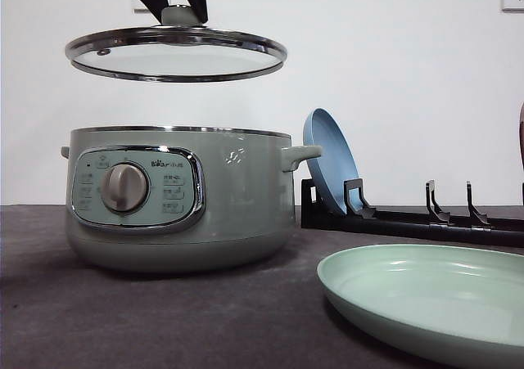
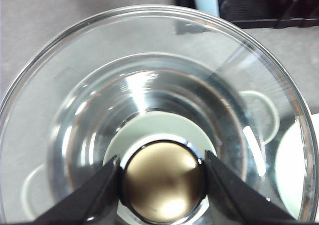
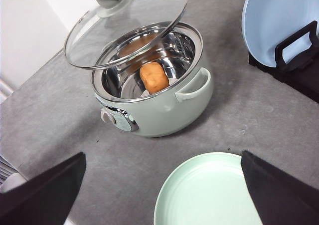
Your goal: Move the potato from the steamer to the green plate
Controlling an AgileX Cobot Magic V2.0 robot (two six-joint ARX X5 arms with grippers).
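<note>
The pale green steamer (image 1: 237, 197) stands open at the table's left. Inside its steel bowl lies the orange-brown potato (image 3: 153, 77), seen in the right wrist view. The glass lid (image 1: 176, 58) hangs level well above the pot, and my left gripper (image 1: 180, 13) is shut on its green knob (image 2: 163, 182). The green plate (image 1: 426, 303) lies flat at the front right, with nothing on it. My right gripper (image 3: 162, 157) hovers high over the near side of that plate (image 3: 172, 185), its fingers spread wide and holding nothing.
A blue plate (image 1: 327, 160) stands on edge in a black dish rack (image 1: 426, 222) behind the green plate, right of the steamer's side handle (image 1: 299, 156). The tabletop (image 1: 164, 312) is dark grey, with a white wall behind.
</note>
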